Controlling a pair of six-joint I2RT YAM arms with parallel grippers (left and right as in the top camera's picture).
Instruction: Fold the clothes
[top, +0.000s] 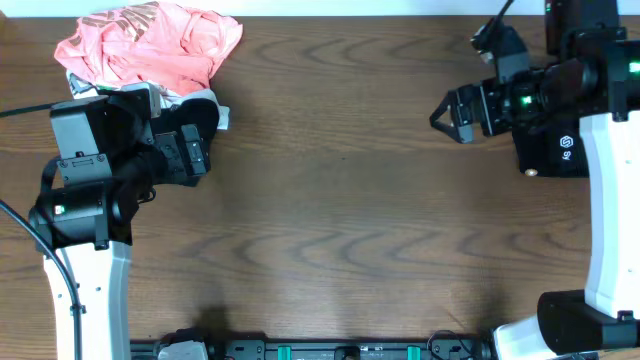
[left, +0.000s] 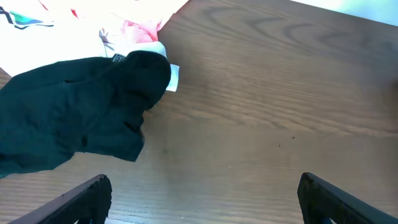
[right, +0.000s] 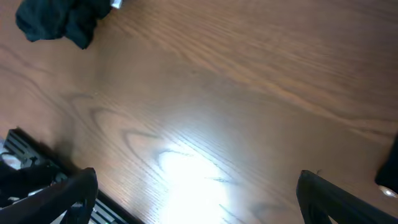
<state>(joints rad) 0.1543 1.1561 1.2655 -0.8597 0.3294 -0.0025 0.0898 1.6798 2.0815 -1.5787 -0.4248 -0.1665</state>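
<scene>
A pile of clothes lies at the table's far left corner: a crumpled pink garment (top: 150, 42) on top, white fabric under it, and a black garment (left: 74, 115) with a white tag at the pile's near edge. The black garment also shows in the right wrist view (right: 59, 20). My left gripper (top: 200, 150) is open and empty, hovering just right of the pile; its fingers (left: 202, 196) frame bare wood. My right gripper (top: 450, 115) is open and empty at the far right, raised above the table, its fingers (right: 196, 190) over bare wood.
The wooden table (top: 340, 220) stretches between the arms. A black rail with fittings (top: 330, 350) runs along the near edge and also shows in the right wrist view (right: 25, 149). The right arm's white base (top: 600, 300) stands at the near right.
</scene>
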